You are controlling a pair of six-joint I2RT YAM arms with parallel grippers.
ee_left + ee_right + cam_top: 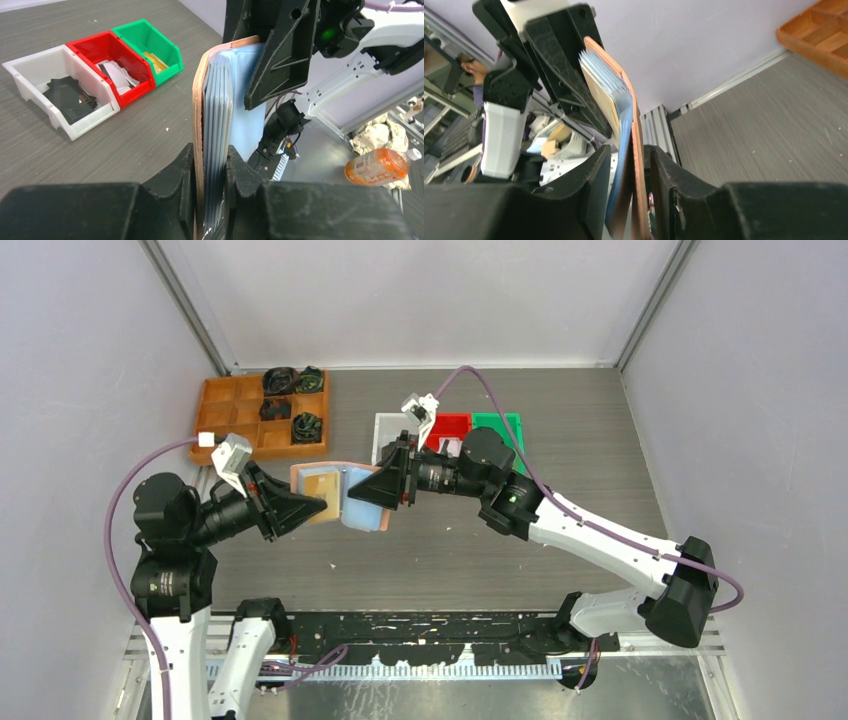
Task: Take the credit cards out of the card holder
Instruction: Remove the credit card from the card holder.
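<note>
The card holder (340,495) hangs opened above the table between both arms, with a tan leather cover and light blue plastic sleeves. My left gripper (318,505) is shut on one half of it. In the left wrist view its fingers (210,155) pinch the tan cover and the stack of sleeves (217,100). My right gripper (357,490) straddles the other half. In the right wrist view its jaws (629,155) stand slightly apart on both sides of the blue and tan flap (626,115). A tan card (599,90) shows in a sleeve.
Three small bins stand behind the arms: white (380,435), red (455,420) and green (497,421), holding cards or scraps. A wooden compartment tray (225,415) with dark items sits at the back left. The arms' bases line the near edge.
</note>
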